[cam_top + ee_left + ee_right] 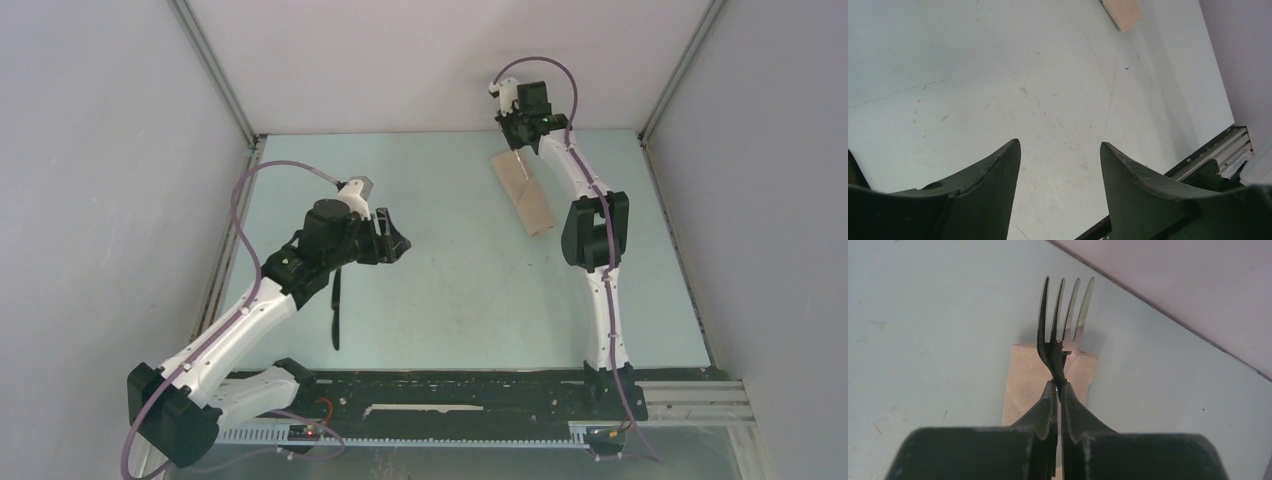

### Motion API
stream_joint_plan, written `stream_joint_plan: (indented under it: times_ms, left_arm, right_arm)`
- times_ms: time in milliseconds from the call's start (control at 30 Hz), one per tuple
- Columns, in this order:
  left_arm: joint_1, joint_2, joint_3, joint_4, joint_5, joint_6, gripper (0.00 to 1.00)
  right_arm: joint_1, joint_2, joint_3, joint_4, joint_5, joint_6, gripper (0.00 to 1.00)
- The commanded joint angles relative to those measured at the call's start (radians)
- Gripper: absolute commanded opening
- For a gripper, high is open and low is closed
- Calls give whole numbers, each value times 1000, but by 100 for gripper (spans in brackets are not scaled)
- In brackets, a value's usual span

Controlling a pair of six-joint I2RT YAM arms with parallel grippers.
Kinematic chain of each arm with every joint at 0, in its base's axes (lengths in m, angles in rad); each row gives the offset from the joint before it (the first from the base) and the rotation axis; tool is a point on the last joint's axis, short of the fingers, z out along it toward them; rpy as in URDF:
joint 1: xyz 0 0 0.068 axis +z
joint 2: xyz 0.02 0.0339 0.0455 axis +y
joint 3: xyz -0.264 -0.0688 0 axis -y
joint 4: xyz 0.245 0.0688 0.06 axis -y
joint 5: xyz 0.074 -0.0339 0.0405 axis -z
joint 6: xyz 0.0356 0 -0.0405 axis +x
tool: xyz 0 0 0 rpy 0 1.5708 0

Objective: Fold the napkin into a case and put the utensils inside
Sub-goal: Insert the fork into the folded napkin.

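While the right gripper (pixel 1058 386) reaches to the far right part of the table (pixel 450 300), its two fingers are pressed tight together on the neck of the silver fork (pixel 1064 315), just below the tines. From the wrist camera the fork is turned partly edge-on. Its four tines point away from the arm and reach out past the far short end of the case (pixel 1023 385), the narrow folded beige packet lying flat underneath. The fork's handle is hidden behind the fingers, so I cannot tell whether it touches the cloth or sits inside it. Seen from above, the case lies at a slant near the back right corner, with its far end right under that gripper.

Over on the left, the left gripper (pixel 1058 145) is held above bare table with its dark fingers (pixel 993 175) spread wide and nothing between them. The black knife (pixel 336 315) lies flat on the table below that arm's forearm, running roughly near to far. It is well apart from the case. Only one corner of the case shows at the top edge of the left wrist view.
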Motion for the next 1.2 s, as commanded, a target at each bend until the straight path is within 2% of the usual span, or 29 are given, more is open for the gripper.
stream_joint_plan:
  times_ms: [0,333,1167]
  left_arm:
    - [8,20,-3,62,22,23,67]
    - [14,46,3,69,28,20,67]
    - [21,11,-30,90,77,-22,66]
  right_arm:
    - [-2,23,55,12,-42,-41,0]
    - [-13,71,41,24,-51,-47,0]
    - [-23,-82,-159,-17,-43,5,0]
